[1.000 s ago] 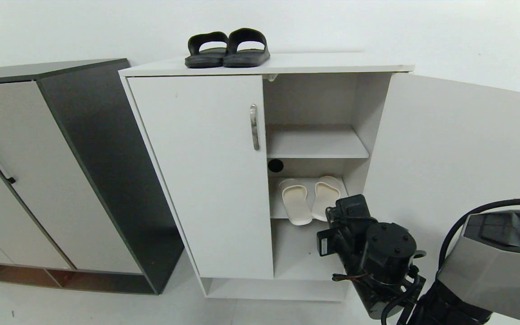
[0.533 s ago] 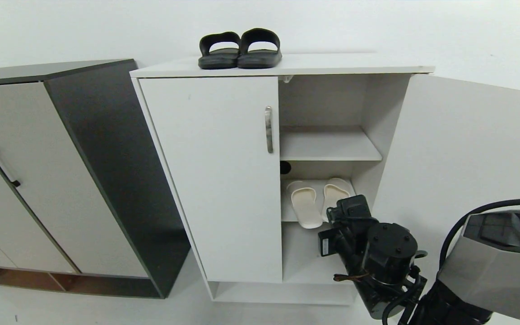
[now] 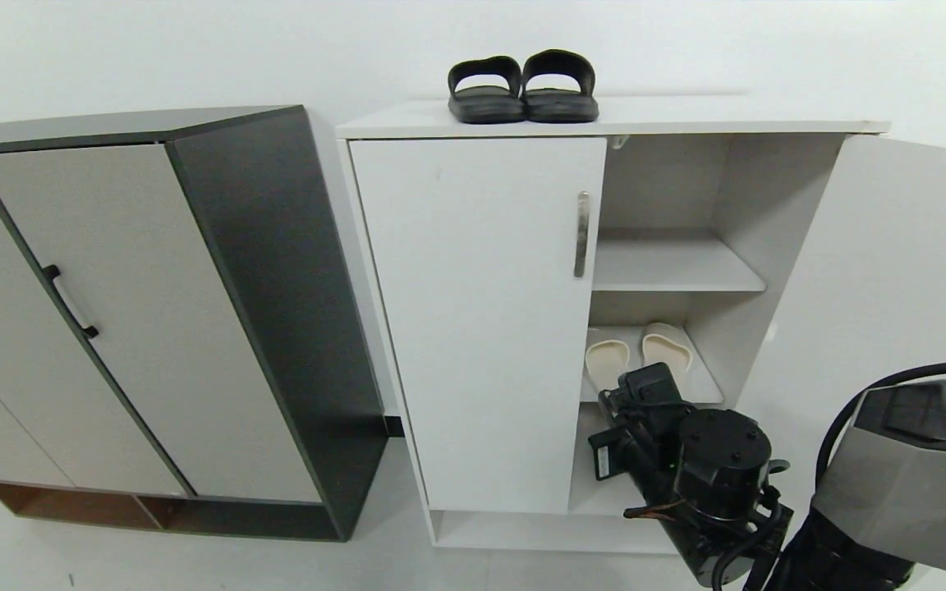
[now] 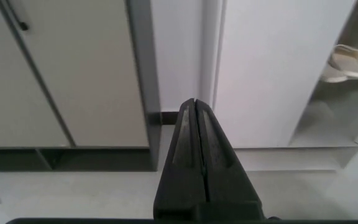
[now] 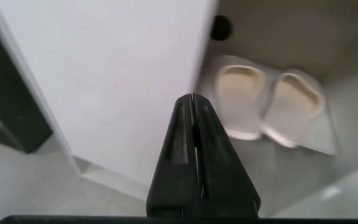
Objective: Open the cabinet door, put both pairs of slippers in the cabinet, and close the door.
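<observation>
Black slippers point(image 3: 522, 86) lie on top of the cabinet point(image 3: 481, 328), long axes front-to-back, well above your right pincer point(image 5: 194, 101) at its open half. That pincer is fully closed and empty; raise it.

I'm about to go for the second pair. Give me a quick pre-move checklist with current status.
1. Right door open: ok.
2. White slippers on the middle shelf: ok.
3. Black slippers stored: not ok, they sit on the cabinet top.
4. Upper shelf free for them: ok.
5. Right tool free: ok, shut on nothing.
6. Left tool free: ok, shut on nothing.
</observation>
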Controlling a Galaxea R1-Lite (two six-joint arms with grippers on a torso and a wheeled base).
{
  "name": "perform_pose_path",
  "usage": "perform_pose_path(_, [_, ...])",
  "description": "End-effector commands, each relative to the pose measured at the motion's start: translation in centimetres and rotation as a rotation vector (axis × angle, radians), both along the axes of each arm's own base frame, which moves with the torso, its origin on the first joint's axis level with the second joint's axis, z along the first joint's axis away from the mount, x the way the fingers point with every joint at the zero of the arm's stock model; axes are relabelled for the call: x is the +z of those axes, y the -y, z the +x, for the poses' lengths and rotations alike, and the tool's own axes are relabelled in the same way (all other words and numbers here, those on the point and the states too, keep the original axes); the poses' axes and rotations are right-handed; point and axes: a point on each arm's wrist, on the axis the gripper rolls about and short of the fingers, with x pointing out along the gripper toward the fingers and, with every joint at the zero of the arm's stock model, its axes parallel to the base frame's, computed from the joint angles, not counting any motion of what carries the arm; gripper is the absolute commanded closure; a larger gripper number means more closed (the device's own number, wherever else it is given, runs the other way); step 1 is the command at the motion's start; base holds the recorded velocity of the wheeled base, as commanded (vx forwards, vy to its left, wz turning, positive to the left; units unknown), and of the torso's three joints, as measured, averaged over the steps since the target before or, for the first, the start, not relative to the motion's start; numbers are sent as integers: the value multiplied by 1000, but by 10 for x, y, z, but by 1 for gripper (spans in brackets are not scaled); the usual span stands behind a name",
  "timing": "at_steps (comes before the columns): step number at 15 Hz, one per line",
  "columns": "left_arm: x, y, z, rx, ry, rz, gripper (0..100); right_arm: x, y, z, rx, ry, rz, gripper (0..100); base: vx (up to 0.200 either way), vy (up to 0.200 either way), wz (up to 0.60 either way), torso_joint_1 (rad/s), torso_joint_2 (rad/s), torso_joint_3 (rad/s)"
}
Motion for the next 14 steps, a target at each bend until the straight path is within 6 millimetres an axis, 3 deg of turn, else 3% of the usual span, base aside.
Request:
perform_pose_path(1, [0, 0, 0, 0, -1, 1, 100, 3, 1, -1, 0, 4, 4, 100, 0, 200, 0, 7, 2, 2])
perform_pose_path(4, [0, 0, 0, 0, -1, -1, 100, 0, 1, 0, -1, 0, -1, 100, 0, 200, 0, 1, 2, 1])
perform_pose_path(8, [0, 0, 0, 2, -1, -1, 100, -11, 1, 4, -12, -18, -18, 100, 0, 0, 0, 0, 0, 0])
perform_pose_path(14, [0, 0, 0, 2, -1, -1, 100, -10, 1, 5, -15, -15, -14, 100, 0, 0, 0, 0, 0, 0])
